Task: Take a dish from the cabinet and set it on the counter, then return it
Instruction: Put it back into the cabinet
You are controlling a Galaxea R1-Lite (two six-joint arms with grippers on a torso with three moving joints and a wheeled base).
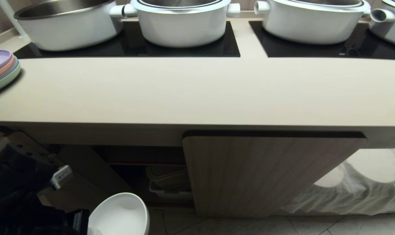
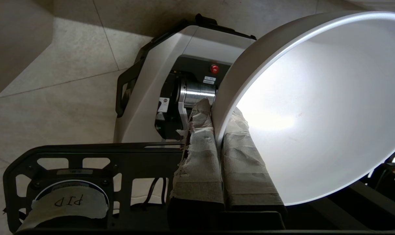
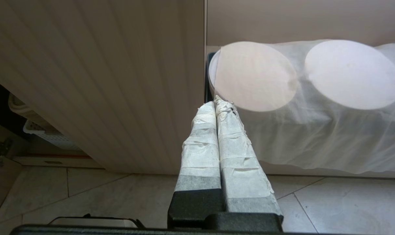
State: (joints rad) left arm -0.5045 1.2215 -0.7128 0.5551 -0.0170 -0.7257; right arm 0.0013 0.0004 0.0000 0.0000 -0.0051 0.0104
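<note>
Kitchen frontage, cream counter [image 1: 197, 94] running left to right, bare along its near strip, white pots [image 1: 181, 23] on the far hob panels. Cabinet [image 1: 142, 169] below, left door swung open. Dish [image 1: 120, 215]: low at near left, out of the cabinet, under counter height, so the counter lies up and beyond. My left gripper [image 2: 217, 130]: jaws clamped on the dish rim. My right gripper [image 3: 217, 107]: jaws pressed together, empty, by the closed door [image 3: 119, 81].
</note>
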